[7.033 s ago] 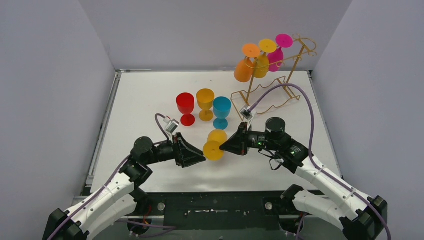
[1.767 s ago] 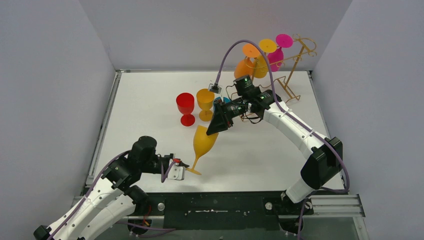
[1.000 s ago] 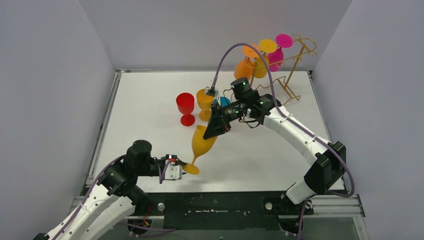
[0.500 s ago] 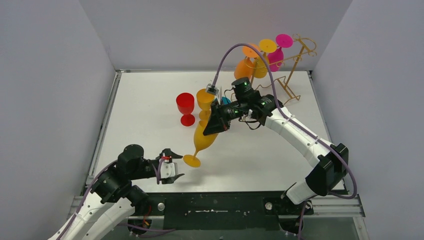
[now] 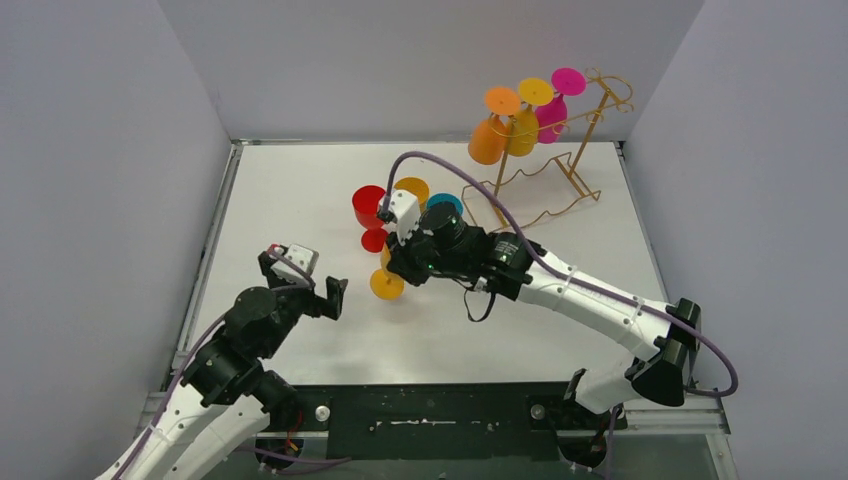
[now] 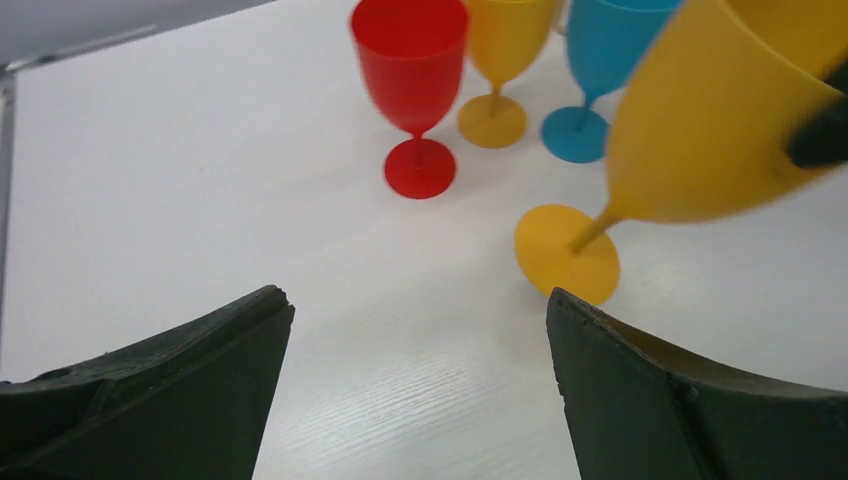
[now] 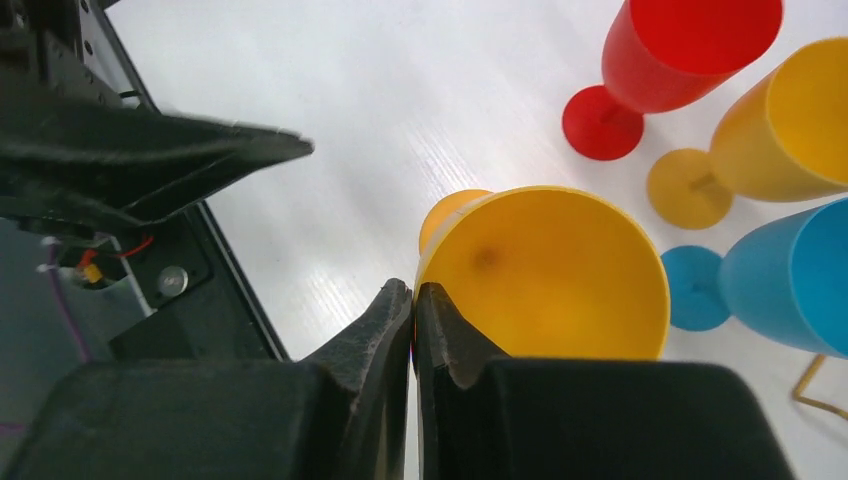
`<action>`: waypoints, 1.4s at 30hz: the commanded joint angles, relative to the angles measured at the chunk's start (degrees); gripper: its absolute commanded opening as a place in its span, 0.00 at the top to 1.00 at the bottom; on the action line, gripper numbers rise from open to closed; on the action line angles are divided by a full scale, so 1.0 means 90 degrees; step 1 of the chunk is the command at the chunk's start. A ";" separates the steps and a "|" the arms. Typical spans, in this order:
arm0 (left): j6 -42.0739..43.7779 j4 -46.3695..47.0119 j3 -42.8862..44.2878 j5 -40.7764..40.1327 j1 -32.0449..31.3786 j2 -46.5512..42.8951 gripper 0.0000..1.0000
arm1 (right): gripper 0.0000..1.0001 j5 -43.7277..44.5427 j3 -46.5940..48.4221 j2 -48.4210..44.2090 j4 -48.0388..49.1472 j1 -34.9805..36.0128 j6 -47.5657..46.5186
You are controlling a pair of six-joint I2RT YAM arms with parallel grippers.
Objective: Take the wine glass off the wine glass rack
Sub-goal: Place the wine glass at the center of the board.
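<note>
I am watching the left gripper (image 6: 417, 305) letting go. Its fingers were pinching the foot of the wine glass (image 6: 700, 130) a second ago; now they are spreading wide and pulling back toward the left, well apart from it. The right gripper (image 7: 413, 296) is still pinching the bowl's rim between its fingers and has been swinging the glass from its steep lean toward upright. It is still tilting, with its foot low just in front of the red glass (image 5: 369, 205), and I cannot tell whether it is touching the table (image 5: 290, 190). The rack (image 5: 587, 134) is standing at the far right, well apart, still carrying three hanging glasses (image 5: 521, 131).
</note>
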 commanded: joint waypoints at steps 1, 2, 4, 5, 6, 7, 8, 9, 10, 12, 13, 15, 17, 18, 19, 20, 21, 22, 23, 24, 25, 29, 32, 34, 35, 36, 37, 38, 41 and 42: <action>-0.1705 -0.0916 0.1259 -0.2913 0.0003 0.1375 0.03 | 1.00 0.1915 -0.0141 -0.0289 0.0981 0.0526 -0.0445; -0.2053 -0.1458 0.1673 -0.3482 0.0004 0.1797 0.03 | 1.00 0.1965 -0.0147 -0.0259 0.1067 0.0568 -0.0458; -0.2253 -0.1728 0.2034 -0.4083 0.0046 0.2175 0.03 | 1.00 0.2075 -0.0076 -0.0164 0.1148 0.0638 -0.0444; -0.2149 -0.1566 0.2045 -0.4037 0.0102 0.2198 0.03 | 1.00 0.2102 -0.0030 -0.0096 0.1168 0.0668 -0.0439; -0.2091 -0.1400 0.2028 -0.3900 0.0219 0.2180 0.03 | 1.00 0.2126 0.0034 -0.0008 0.1190 0.0686 -0.0440; -0.2113 -0.1288 0.2011 -0.3738 0.0387 0.2167 0.03 | 1.00 0.2150 0.0119 0.0113 0.1172 0.0709 -0.0438; -0.2162 -0.1218 0.1994 -0.3527 0.0613 0.2193 0.03 | 1.00 0.2154 0.0212 0.0246 0.1146 0.0718 -0.0440; -0.2222 -0.1185 0.1974 -0.3270 0.0922 0.2252 0.03 | 1.00 0.2154 0.0307 0.0388 0.1126 0.0723 -0.0431; -0.2249 -0.1140 0.1956 -0.2787 0.1252 0.2342 0.03 | 1.00 0.2157 0.0397 0.0547 0.1100 0.0725 -0.0417; -0.2215 -0.1017 0.1890 -0.1868 0.2141 0.2578 0.02 | 1.00 0.2147 0.0638 0.0904 0.1055 0.0731 -0.0352; -0.2131 -0.0969 0.1873 -0.1397 0.2623 0.2725 0.03 | 1.00 0.2117 0.0743 0.1066 0.1033 0.0724 -0.0316; -0.2059 -0.1018 0.1890 -0.0555 0.3662 0.2995 0.03 | 1.00 0.2044 0.0946 0.1372 0.1047 0.0724 -0.0246; -0.2286 -0.0880 0.1799 -0.0143 0.4143 0.3066 0.03 | 1.00 0.1978 0.1227 0.1711 0.0940 0.0719 -0.0170; -0.2395 -0.0761 0.1736 -0.0020 0.4233 0.3022 0.03 | 1.00 0.1955 0.1373 0.1899 0.0841 0.0715 -0.0163; -0.2496 -0.0648 0.1653 0.0001 0.4348 0.2957 0.03 | 1.00 0.1953 0.1558 0.2081 0.0735 0.0716 -0.0149; -0.2536 -0.0501 0.1539 -0.0014 0.4464 0.2892 0.03 | 1.00 0.1959 0.1761 0.2294 0.0586 0.0714 -0.0143; -0.2529 -0.0366 0.1427 -0.0044 0.4534 0.2831 0.02 | 1.00 0.1986 0.2006 0.2511 0.0374 0.0706 -0.0110; -0.2491 -0.0282 0.1329 -0.0066 0.4562 0.2817 0.03 | 1.00 0.1991 0.2303 0.2722 0.0141 0.0696 -0.0077; -0.2453 -0.0273 0.1261 -0.0098 0.4563 0.2798 0.03 | 1.00 0.2022 0.2557 0.2936 -0.0076 0.0696 -0.0057; -0.2411 -0.0302 0.1207 -0.0149 0.4563 0.2782 0.03 | 1.00 0.2093 0.2783 0.3115 -0.0245 0.0698 -0.0029; -0.2376 -0.0319 0.1135 -0.0187 0.4562 0.2733 0.03 | 1.00 0.2150 0.2975 0.3287 -0.0407 0.0687 -0.0012; -0.2352 -0.0267 0.1032 -0.0327 0.4568 0.2515 0.03 | 0.99 0.2216 0.3540 0.3776 -0.0838 0.0640 0.0009; -0.2366 -0.0331 0.1028 -0.0553 0.4565 0.2428 0.03 | 0.96 0.2255 0.3877 0.4048 -0.1106 0.0597 0.0007; -0.2374 -0.0316 0.1024 -0.0545 0.4575 0.2396 0.03 | 0.93 0.2201 0.3992 0.4113 -0.1175 0.0570 -0.0006; -0.2372 -0.0302 0.1022 -0.0543 0.4569 0.2394 0.03 | 0.91 0.2141 0.3999 0.4122 -0.1160 0.0547 -0.0002; -0.2359 -0.0294 0.1023 -0.0551 0.4569 0.2393 0.03 | 0.90 0.2089 0.4003 0.4126 -0.1144 0.0539 0.0029; -0.2341 -0.0280 0.1020 -0.0576 0.4568 0.2391 0.03 | 0.89 0.2020 0.3997 0.4130 -0.1133 0.0522 0.0037; -0.2330 -0.0284 0.1019 -0.0597 0.4570 0.2407 0.03 | 0.87 0.1979 0.3979 0.4135 -0.1119 0.0521 0.0043; -0.2319 -0.0288 0.1018 -0.0568 0.4570 0.2423 0.03 | 0.82 0.2047 0.3989 0.4151 -0.1067 0.0484 0.0047; -0.2317 -0.0271 0.1014 -0.0552 0.4576 0.2421 0.03 | 0.75 0.2058 0.4013 0.4147 -0.1042 0.0464 0.0052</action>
